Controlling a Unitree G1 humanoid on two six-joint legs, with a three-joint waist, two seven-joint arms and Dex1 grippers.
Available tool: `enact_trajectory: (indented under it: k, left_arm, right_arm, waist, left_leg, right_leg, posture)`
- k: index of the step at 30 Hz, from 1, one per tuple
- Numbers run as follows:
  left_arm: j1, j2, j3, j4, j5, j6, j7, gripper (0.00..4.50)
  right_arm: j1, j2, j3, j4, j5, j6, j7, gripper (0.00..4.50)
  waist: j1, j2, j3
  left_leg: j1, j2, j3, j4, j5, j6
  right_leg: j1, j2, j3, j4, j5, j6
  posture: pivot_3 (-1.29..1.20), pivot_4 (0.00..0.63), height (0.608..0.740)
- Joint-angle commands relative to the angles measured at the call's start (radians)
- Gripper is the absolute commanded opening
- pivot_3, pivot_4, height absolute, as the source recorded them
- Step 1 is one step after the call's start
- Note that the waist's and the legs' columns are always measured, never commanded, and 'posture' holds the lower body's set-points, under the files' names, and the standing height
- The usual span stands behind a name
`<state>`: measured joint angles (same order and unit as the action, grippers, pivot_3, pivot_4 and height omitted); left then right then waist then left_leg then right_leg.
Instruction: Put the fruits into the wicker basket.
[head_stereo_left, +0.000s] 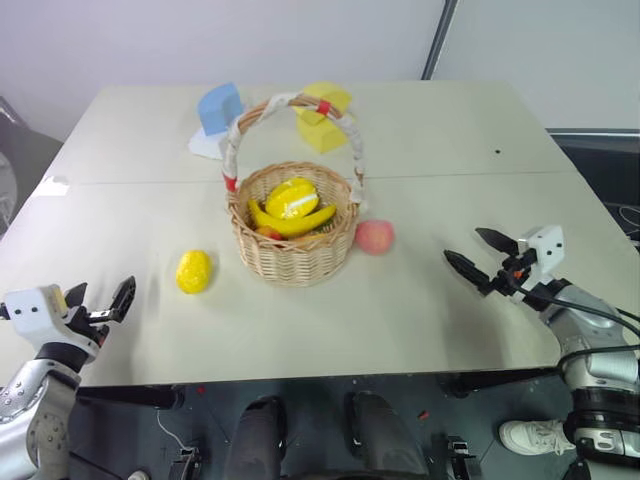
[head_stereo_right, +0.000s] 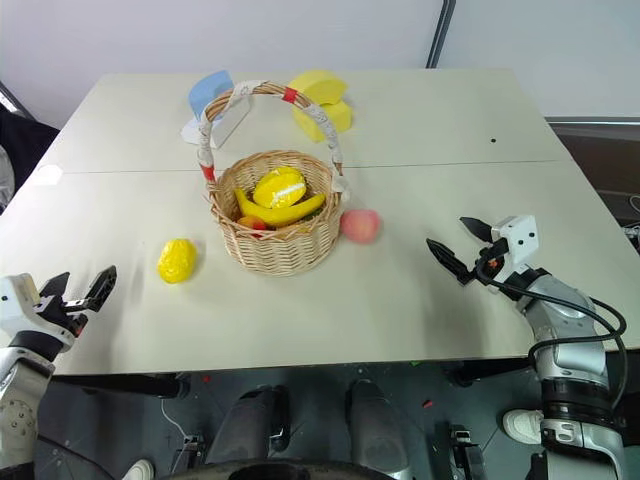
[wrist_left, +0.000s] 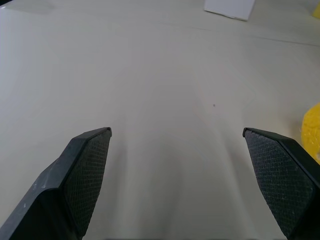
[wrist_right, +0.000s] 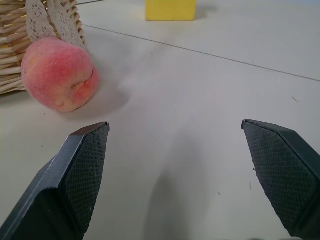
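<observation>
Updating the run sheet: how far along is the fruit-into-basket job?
Done: a banana and another yellow fruit already lie in the wicker basket. In hand: nothing; left gripper and right gripper are both open and empty. Left: the lemon and the peach, both on the table beside the basket.

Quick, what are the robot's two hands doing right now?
Left gripper: open, holding nothing.
Right gripper: open, holding nothing.
</observation>
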<state>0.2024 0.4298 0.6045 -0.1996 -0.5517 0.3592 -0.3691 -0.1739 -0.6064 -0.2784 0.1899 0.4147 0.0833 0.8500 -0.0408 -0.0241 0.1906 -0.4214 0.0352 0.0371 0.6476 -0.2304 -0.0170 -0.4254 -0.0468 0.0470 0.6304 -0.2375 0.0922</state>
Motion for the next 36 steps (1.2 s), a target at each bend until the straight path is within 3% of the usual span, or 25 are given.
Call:
enact_trajectory:
  k: [1,9,13,19,23,36]
  left_arm:
    - [-0.002,0.003,0.003,-0.024,0.016,-0.028,0.008,4.50]
    - [-0.029,0.041,0.015,-0.038,-0.049,0.046,-0.026,4.50]
    - [-0.058,0.121,0.028,-0.140,-0.167,0.161,-0.060,4.50]
    - [-0.135,0.279,-0.089,-0.236,-0.162,0.345,-0.032,4.50]
    - [-0.211,0.322,-0.155,-0.261,-0.164,0.475,0.032,4.50]
    - [-0.395,0.214,-0.268,-0.345,-0.189,0.916,0.296,4.50]
  right_arm:
    - [-0.015,0.002,-0.006,-0.018,0.003,-0.005,-0.006,4.42]
    - [-0.005,-0.005,-0.001,-0.094,0.012,0.004,-0.008,4.42]
    - [-0.002,-0.037,0.026,-0.215,0.049,0.080,0.042,4.42]
    - [0.018,-0.133,0.054,-0.452,0.162,0.263,0.138,4.42]
    - [-0.011,-0.158,0.090,-0.594,0.235,0.355,0.142,4.42]
    - [-0.133,-0.129,0.218,-0.745,0.307,0.424,0.152,4.42]
  waist:
    - [0.001,0.000,0.000]
    - [0.000,0.000,0.000]
    - [-0.001,0.000,0.000]
    - [0.004,0.000,0.000]
    - [0.001,-0.001,0.000]
    - [0.005,-0.003,0.000]
  left_leg:
    - [0.000,0.000,0.000,0.000,0.000,0.000]
    - [0.000,0.000,0.000,0.000,0.000,0.000]
    - [0.000,0.000,0.000,0.000,0.000,0.000]
    - [-0.001,0.000,0.000,0.000,0.000,0.000]
    - [0.000,0.000,-0.001,0.000,0.000,0.000]
    - [-0.001,0.000,-0.002,0.000,0.000,0.000]
  right_leg:
    - [0.000,0.000,0.000,0.000,0.000,0.000]
    - [0.000,0.000,0.000,0.000,0.000,0.000]
    - [0.000,0.000,0.000,0.000,0.000,0.000]
    - [0.000,0.000,0.000,0.000,0.000,0.000]
    - [0.000,0.001,0.000,0.000,0.000,0.000]
    - [-0.001,0.001,0.000,0.000,0.000,0.001]
  posture:
    - [0.00,0.150,0.740]
    - [0.00,0.150,0.740]
    - [0.00,0.150,0.740]
    - [0.00,0.150,0.740]
    - [0.00,0.150,0.740]
    - [0.00,0.150,0.740]
